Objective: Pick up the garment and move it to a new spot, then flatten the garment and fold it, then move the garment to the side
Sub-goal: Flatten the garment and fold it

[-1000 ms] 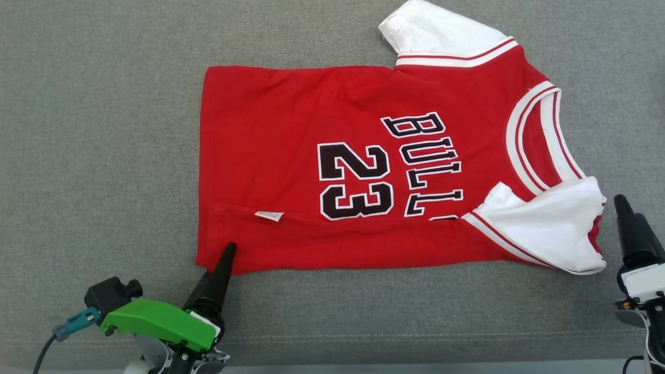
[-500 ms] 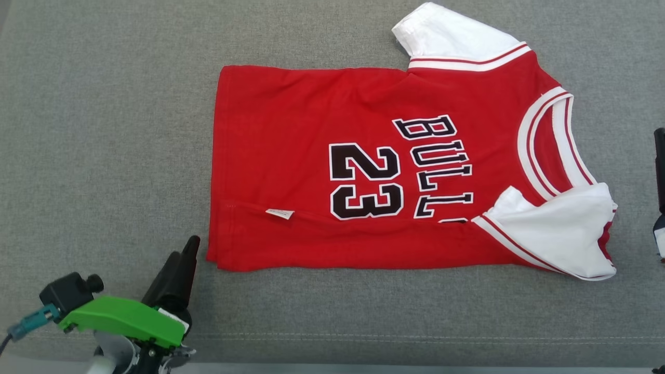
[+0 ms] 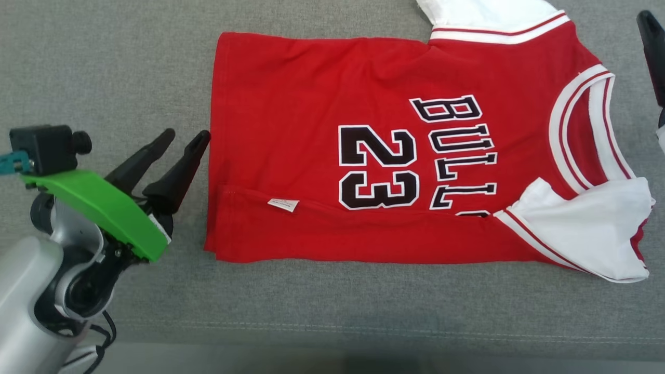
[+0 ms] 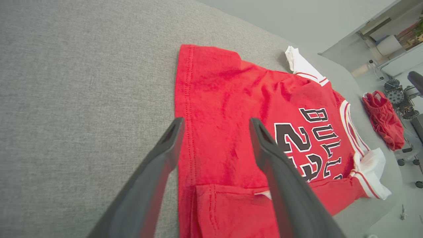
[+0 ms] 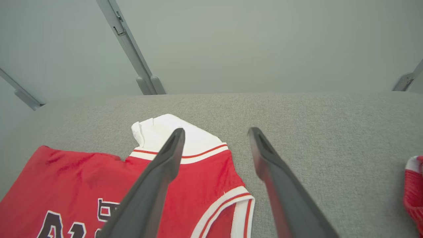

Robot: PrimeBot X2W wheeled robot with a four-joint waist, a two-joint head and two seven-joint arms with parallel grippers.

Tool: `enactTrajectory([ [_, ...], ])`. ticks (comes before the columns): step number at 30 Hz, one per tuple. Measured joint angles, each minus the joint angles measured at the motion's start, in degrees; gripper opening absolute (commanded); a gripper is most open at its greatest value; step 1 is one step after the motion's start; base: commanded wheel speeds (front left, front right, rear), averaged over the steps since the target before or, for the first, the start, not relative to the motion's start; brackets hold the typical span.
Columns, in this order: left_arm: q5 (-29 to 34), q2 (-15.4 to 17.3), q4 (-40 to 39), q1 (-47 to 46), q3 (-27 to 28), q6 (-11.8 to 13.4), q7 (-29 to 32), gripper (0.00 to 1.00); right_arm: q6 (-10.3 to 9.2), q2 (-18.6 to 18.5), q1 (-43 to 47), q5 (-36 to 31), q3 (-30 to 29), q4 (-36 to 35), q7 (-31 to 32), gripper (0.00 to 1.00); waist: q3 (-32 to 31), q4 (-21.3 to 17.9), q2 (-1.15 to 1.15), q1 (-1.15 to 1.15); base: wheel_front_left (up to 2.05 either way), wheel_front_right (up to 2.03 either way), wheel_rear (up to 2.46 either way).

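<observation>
While its two dark fingers stand wide apart and hold nothing, the left gripper [image 3: 187, 134] hangs at the hem of the garment [image 3: 311, 156]. In its wrist view one finger lies over the red cloth and the other over the grey fabric surface [image 3: 104, 62] just beside the hem. Ahead of those fingertips the garment lies spread out with its number and lettering facing up, its near edge folded over, and its white sleeves at the far end. The right gripper [image 5: 216, 130], equally wide and empty, hangs there by the collar and far sleeve, and a second bunched red cloth [image 5: 414, 188] lies well apart to its right.
</observation>
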Motion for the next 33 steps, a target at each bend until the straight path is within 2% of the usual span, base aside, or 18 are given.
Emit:
enactTrajectory([
  [3, 0.0, 1.1, 0.0, -4.2, -0.9, -1.6, 4.4, 1.00, 0.00, -1.7, -4.8, -1.1, 1.7, 1.8, 3.7, 1.00, 2.1, 0.3, 0.00, 0.00, 0.00, 0.00, 0.00],
  [10, -3.9, 1.2, 2.6, -12.2, 1.4, -1.5, 10.8, 1.00, 0.80, -5.0, -13.0, -2.9, 5.2, 4.8, 11.0, 1.00, 6.4, 0.6, 0.00, 0.00, 0.00, 0.00, 0.00],
  [13, -6.0, 0.5, 4.4, -16.1, 3.3, -1.0, 12.7, 1.00, 1.98, -5.0, -16.2, -2.8, 7.1, 6.1, 13.7, 1.00, 8.5, 0.7, 0.00, 0.00, 0.00, 0.00, 0.00],
  [19, -11.2, -3.0, 8.1, -21.6, 6.3, -0.4, 15.3, 1.00, 4.15, -4.5, -20.7, -2.7, 9.8, 9.3, 16.9, 1.00, 12.0, 1.0, 0.00, 0.00, 0.00, 0.00, 0.00],
  [33, -19.9, -3.6, 16.3, -25.3, 8.6, 0.5, 23.1, 1.00, 6.15, -2.7, -29.9, -2.6, 11.2, 14.3, 19.2, 1.00, 16.2, -0.4, 0.00, 0.01, 0.00, 0.00, 0.00],
])
